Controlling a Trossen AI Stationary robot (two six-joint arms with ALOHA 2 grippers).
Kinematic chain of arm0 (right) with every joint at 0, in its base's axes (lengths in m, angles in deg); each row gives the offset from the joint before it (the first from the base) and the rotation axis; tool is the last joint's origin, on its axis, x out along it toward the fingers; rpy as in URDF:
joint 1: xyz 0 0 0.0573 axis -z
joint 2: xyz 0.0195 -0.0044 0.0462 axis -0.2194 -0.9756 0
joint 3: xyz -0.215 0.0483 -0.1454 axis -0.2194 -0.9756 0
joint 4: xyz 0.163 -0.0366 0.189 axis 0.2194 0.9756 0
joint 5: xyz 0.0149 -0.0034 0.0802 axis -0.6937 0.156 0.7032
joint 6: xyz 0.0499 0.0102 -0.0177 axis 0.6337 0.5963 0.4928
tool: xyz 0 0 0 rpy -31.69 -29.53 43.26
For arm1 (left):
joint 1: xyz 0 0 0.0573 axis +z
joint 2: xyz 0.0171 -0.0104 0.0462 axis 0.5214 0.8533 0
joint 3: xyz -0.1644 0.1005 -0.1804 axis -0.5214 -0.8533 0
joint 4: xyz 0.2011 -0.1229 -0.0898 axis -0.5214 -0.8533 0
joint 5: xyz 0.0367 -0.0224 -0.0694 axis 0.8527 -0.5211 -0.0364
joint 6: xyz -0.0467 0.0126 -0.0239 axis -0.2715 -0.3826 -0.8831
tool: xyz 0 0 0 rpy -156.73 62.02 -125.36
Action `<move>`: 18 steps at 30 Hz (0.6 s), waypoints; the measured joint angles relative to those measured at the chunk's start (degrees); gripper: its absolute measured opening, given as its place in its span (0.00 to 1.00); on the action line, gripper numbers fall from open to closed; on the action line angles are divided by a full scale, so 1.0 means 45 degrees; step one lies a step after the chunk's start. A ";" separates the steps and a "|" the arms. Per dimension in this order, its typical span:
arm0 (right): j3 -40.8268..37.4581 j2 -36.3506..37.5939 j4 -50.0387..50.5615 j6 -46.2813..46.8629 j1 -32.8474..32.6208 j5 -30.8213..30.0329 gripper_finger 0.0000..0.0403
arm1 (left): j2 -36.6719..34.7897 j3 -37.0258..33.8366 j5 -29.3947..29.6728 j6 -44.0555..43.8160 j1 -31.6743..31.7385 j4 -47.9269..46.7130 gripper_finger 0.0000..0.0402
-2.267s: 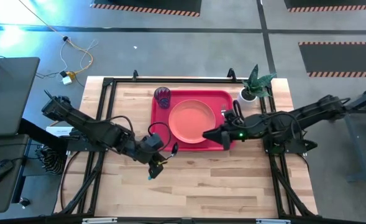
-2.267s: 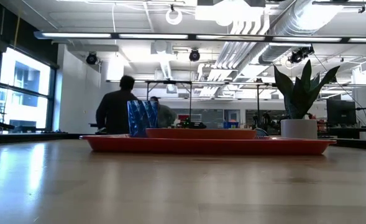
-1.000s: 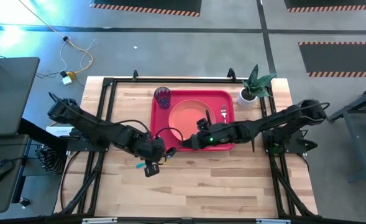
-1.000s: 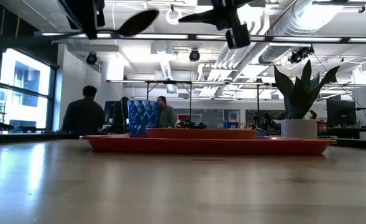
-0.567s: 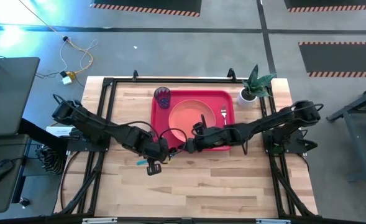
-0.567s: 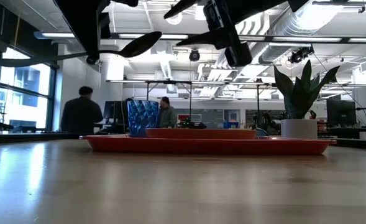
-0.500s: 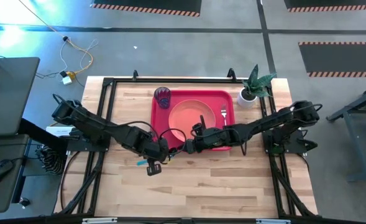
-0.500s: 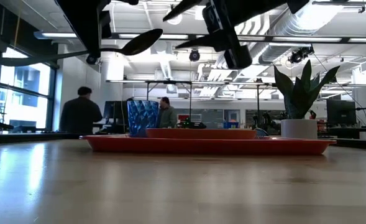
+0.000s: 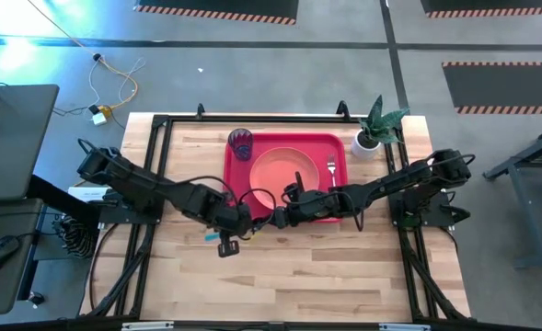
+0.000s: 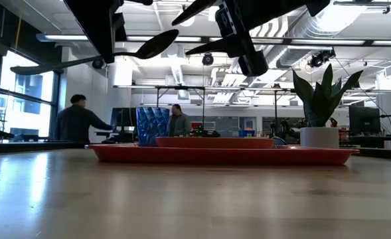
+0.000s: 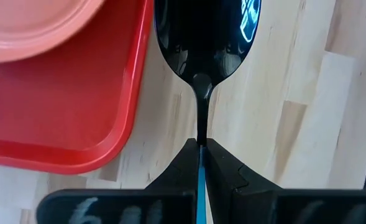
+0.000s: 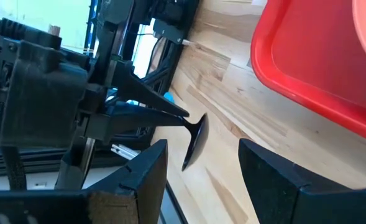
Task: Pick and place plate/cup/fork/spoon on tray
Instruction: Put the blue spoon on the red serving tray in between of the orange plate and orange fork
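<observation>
The right gripper (image 12: 201, 163) shows as two dark, blunt fingers (image 12: 135, 177) standing apart with a clear gap between them. Beyond that gap hangs the spoon (image 12: 194, 140), its dark oval metal bowl seen edge-on above the pale wooden table (image 12: 232, 118). The left gripper (image 12: 170, 109), a black wedge-shaped pair of fingers coming to a point, is clamped on the spoon's thin neck just behind the bowl, with the bulky black wrist block (image 12: 40, 106) behind it. A rounded corner of the large red plastic tray (image 12: 307, 56) with its raised rim lies on the table, apart from the spoon.
</observation>
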 joint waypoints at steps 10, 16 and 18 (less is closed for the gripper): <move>0.0000 0.0000 0.0058 0.0000 0.0116 -0.0058 0.47 | 0.0000 0.0001 -0.0018 0.0904 0.0657 0.0557 0.00; 0.0000 0.0000 0.0136 0.0089 0.0352 -0.0134 0.47 | 0.0000 -0.0002 -0.0019 0.1360 0.0840 0.0963 0.00; 0.0000 0.0000 0.0275 0.0387 0.0415 -0.0136 0.47 | 0.0000 -0.0003 -0.0014 0.1462 0.0855 0.1049 0.00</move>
